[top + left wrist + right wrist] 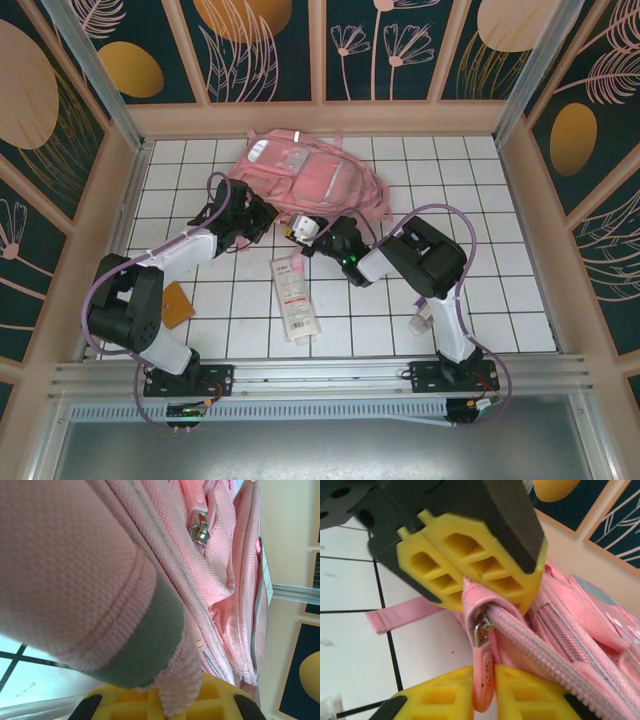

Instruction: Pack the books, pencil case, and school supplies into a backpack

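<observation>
The backpack (300, 180) lies flat at the far middle of the tiled table (480, 250), front pockets up. Its long axis runs roughly left to right, slanting a little nearer on the right, so a zipped edge faces the 2 arms. That suits opening it before anything goes in. The left gripper (250, 218) is at the bag's near-left edge, probably to steady it. In the left wrist view, pink fabric and a grey-banded strap drape down to the 2 fingers (150, 705), which clamp the end of the fabric. The right gripper (480, 635) is at the near edge, jaws closed on the pull tab of a zipper. The zip slider (480, 630) sits just above the fingertips, the bag's corner is held by the left gripper, and the pull tab (482, 680) is pinched between the right gripper's fingers. The zip looks shut. The pencil case (295, 297) waits between the arms, long axis near to far. The book (178, 303) lies by the left arm.
</observation>
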